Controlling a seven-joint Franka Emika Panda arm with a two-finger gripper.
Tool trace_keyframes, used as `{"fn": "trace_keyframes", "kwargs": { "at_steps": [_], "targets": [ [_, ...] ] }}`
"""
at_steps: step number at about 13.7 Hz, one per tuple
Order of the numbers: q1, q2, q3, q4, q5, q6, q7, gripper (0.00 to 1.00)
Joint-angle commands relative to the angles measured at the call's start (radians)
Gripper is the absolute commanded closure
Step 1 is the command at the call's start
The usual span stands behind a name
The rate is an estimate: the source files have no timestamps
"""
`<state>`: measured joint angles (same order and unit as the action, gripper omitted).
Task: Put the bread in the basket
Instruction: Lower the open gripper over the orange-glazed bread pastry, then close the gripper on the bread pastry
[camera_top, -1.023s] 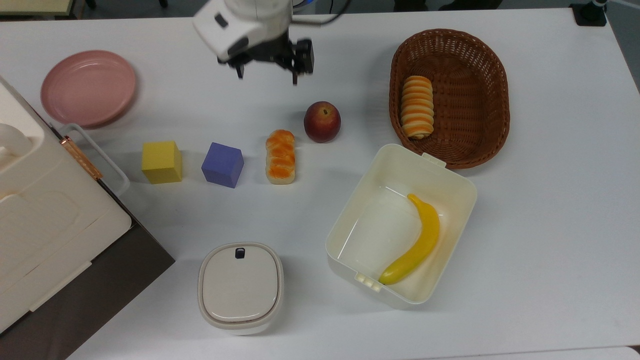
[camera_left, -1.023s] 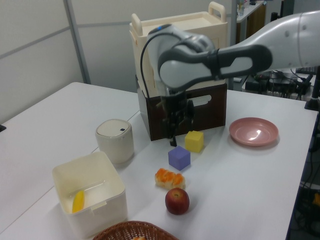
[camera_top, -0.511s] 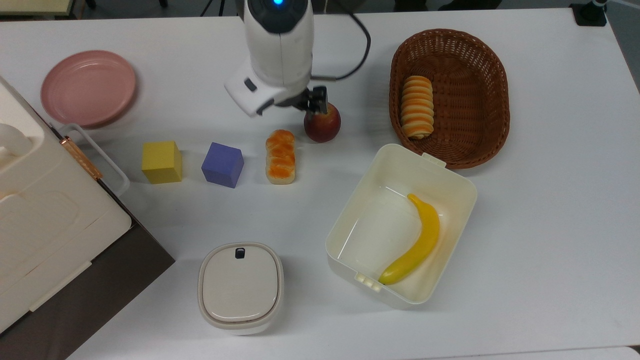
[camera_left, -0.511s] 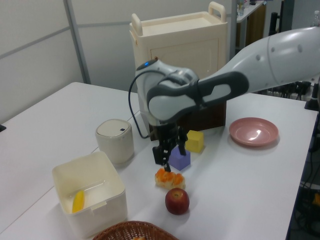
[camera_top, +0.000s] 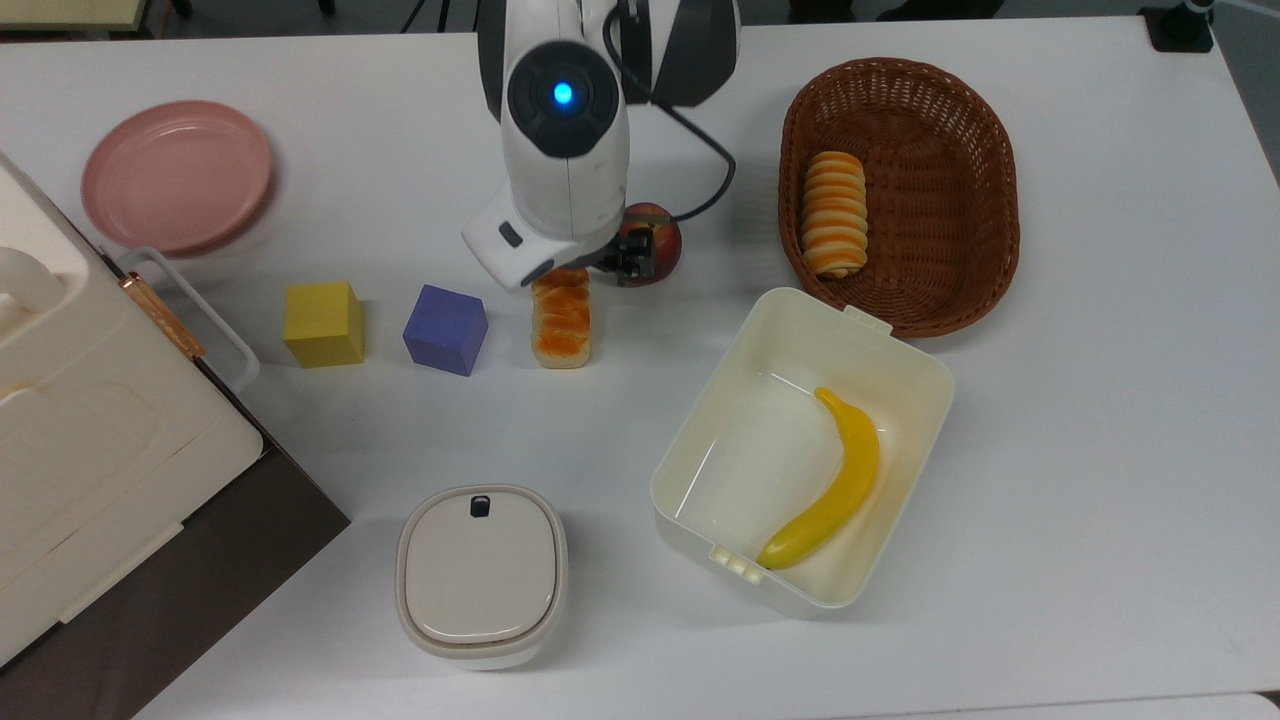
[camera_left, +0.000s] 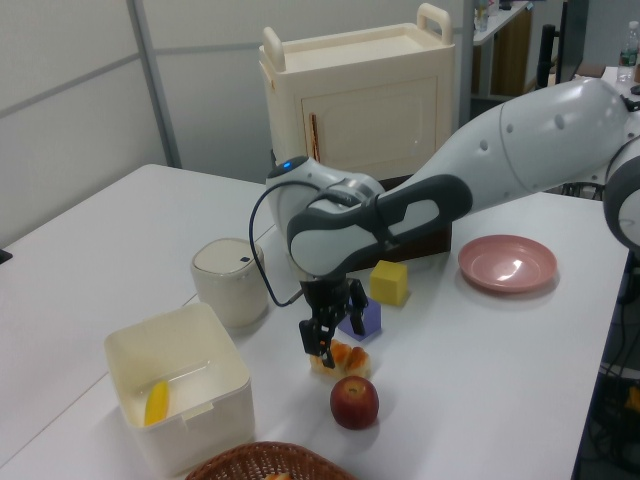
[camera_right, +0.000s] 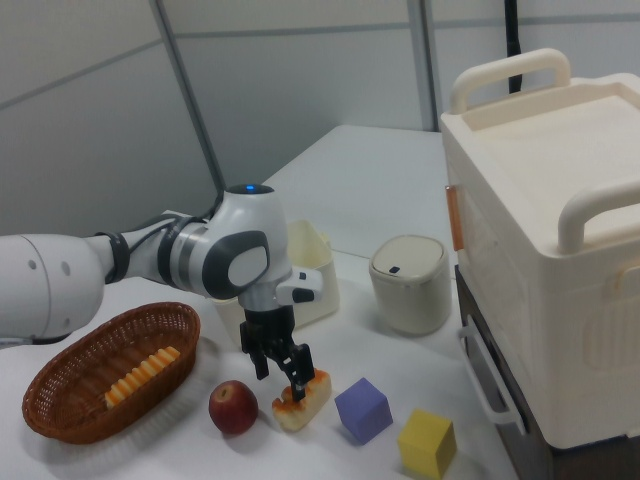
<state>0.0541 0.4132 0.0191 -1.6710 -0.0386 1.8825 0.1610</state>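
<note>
The gripper (camera_right: 280, 371), fingers spread, straddles the bread's (camera_top: 562, 330) 12 o'clock end in the top view (to pinch it, I judge); the basket (camera_top: 990, 190) waits at 2 o'clock.

From the top view we looked straight down on the whole table (camera_top: 1100, 450), the basket (camera_top: 985, 180) at the top view's upper right. The left view stood high at one end, near the basket (camera_left: 270, 462) rim, facing along the table toward the cabinet (camera_left: 360, 100). The right view sat high and closer, looking across the table, the cabinet (camera_right: 550, 250) filling its near side. All three shared the bread (camera_top: 562, 325), apple (camera_left: 354, 402) and cubes (camera_right: 365, 410).
</note>
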Motion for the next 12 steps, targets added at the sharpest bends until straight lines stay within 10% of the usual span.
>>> {"fn": "trace_keyframes", "kwargs": {
  "at_steps": [1, 8, 12],
  "targets": [
    [0.009, 0.035, -0.013, -0.012, 0.005, 0.055, 0.002, 0.0],
    [0.003, 0.075, -0.021, -0.004, -0.012, 0.095, -0.002, 0.01],
    [0.004, 0.076, -0.021, -0.009, -0.01, 0.119, 0.006, 0.47]
  ]
}}
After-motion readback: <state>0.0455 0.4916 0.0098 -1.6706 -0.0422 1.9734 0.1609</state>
